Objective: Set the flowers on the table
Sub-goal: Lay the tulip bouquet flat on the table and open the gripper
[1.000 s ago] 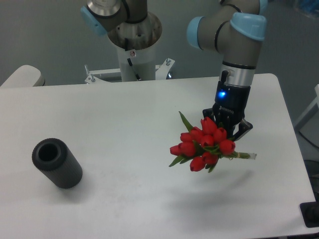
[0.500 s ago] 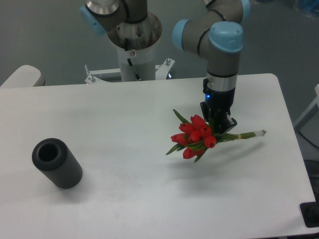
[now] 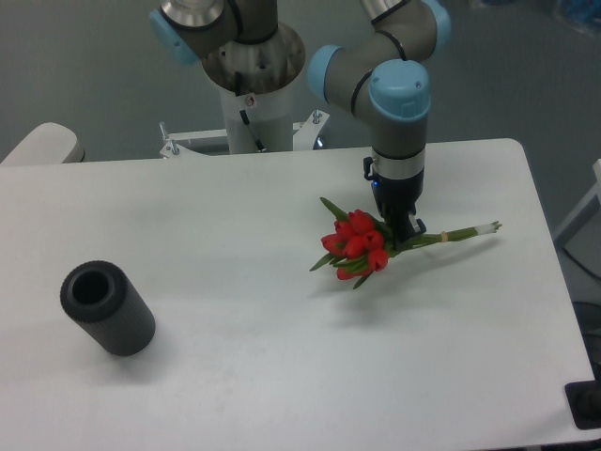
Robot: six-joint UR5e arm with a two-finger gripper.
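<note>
Flowers (image 3: 355, 252) hang pinched in the gripper (image 3: 402, 237) just above the desk (image 3: 235, 357) — released from any height, they could roll, since the buds outweigh the stems.

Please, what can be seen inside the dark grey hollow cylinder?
The dark grey hollow cylinder stands upright on the white table, its open end up. Inside is only a dark bore; nothing visible. The deeper part is hidden in shadow.
</note>
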